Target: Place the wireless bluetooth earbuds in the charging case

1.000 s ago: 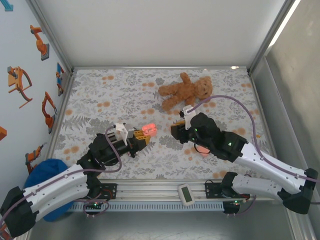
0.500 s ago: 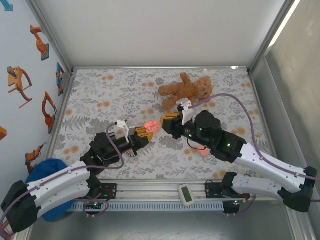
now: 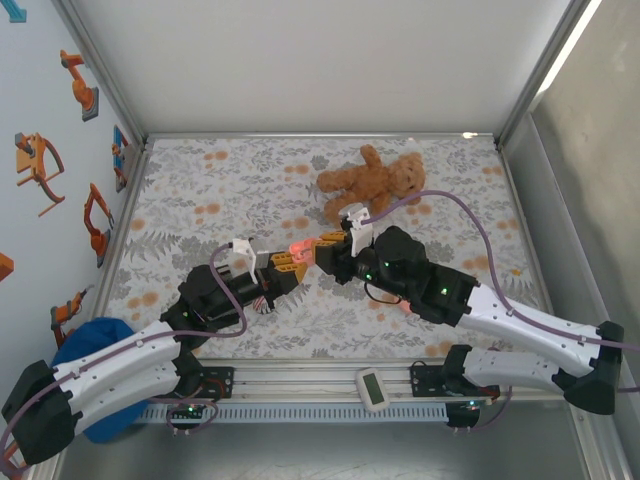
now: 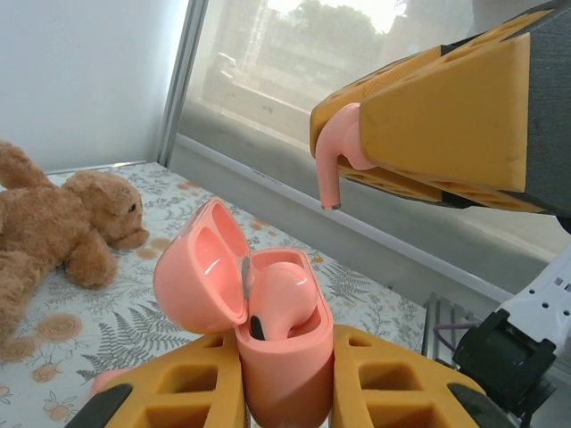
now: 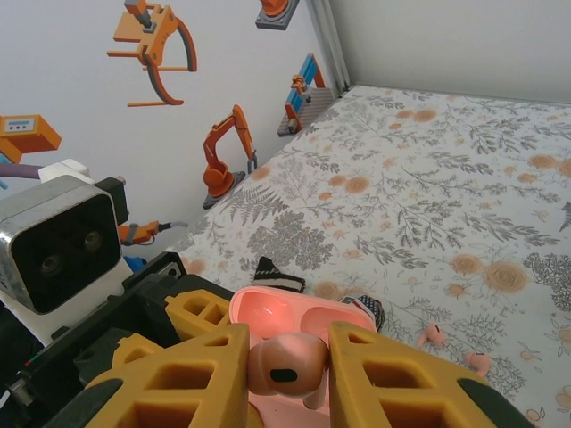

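Left jaws clamp the open charging case (image 4: pixel 284 361), one earbud (image 4: pixel 285 299) seated; right jaws pinch a second earbud (image 4: pixel 337 152) just above it.

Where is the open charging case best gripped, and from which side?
Grip the charging case low on its body, from the bottom end, as the left hand does: the hinged lid stands open beside the mouth, which the earbud likely must reach.

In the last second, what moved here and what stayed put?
The right claw, pinching an earbud, swung left across the table until it met the left claw, which edged forward with the open charging case. Both grips held and nothing was released. The teddy bear stayed put.
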Robot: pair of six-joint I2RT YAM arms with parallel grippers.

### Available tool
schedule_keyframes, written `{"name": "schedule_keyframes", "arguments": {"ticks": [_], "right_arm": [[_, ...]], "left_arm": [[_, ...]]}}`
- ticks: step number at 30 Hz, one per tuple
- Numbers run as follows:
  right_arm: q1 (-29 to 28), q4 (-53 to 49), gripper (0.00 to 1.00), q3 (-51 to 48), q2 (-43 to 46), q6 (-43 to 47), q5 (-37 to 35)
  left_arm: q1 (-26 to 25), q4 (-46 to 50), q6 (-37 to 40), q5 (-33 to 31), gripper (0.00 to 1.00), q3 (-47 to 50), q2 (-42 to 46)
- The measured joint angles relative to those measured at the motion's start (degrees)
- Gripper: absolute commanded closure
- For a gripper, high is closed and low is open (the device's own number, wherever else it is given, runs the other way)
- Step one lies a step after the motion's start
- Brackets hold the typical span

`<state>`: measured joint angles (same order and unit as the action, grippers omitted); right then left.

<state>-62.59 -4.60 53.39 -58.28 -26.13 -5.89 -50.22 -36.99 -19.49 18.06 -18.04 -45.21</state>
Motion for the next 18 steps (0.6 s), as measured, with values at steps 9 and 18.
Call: {"name": "schedule_keyframes", "arguments": {"ticks": [9,18], "right_arm": [[-0.2,-0.3,0.74,0.0,-1.1,0.9,-1.2],[-0.2,-0.7,0.74,0.0,-2.5,1.6,-1.2]], "left_arm": [[0.0,-0.5,-0.5,0.0,0.90,0.0,0.0],[0.0,-0.7,-0.7,0.0,0.90,0.0,0.0]]}}
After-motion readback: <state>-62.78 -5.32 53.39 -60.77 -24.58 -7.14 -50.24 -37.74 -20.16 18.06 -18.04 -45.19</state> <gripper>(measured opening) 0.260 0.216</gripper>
